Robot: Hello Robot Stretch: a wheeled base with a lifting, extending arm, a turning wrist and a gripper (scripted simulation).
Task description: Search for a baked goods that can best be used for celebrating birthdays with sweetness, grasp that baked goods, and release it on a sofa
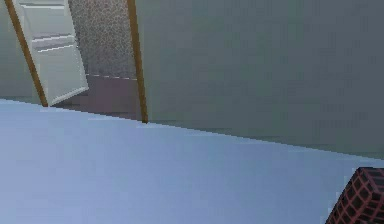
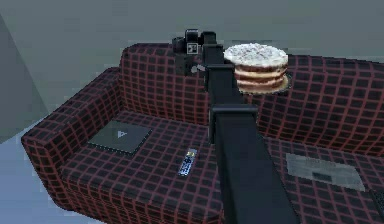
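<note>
Fingers [image 2: 178, 50] up at the sofa [image 2: 75, 118] backrest, one layered cake [image 2: 256, 68] on the far side of the arm's tip.

Fingers show as thin dark prongs at the end of the one dark arm [image 2: 238, 140], with the red-checked backrest behind them, so whether they hold anything cannot be told. The single round cake, pale on top with brown layers, is near them toward the arm side view's right, level with the backrest's top edge; resting or hanging, I cannot tell. Three flat things lie on the seat: one dark square [image 2: 122, 136], one small bluish remote-like stick [image 2: 188, 162], one grey slab [image 2: 322, 168]. Ahead are one white door [image 1: 52, 50] ajar, a grey wall [image 1: 260, 70] and pale floor [image 1: 150, 170].
</note>
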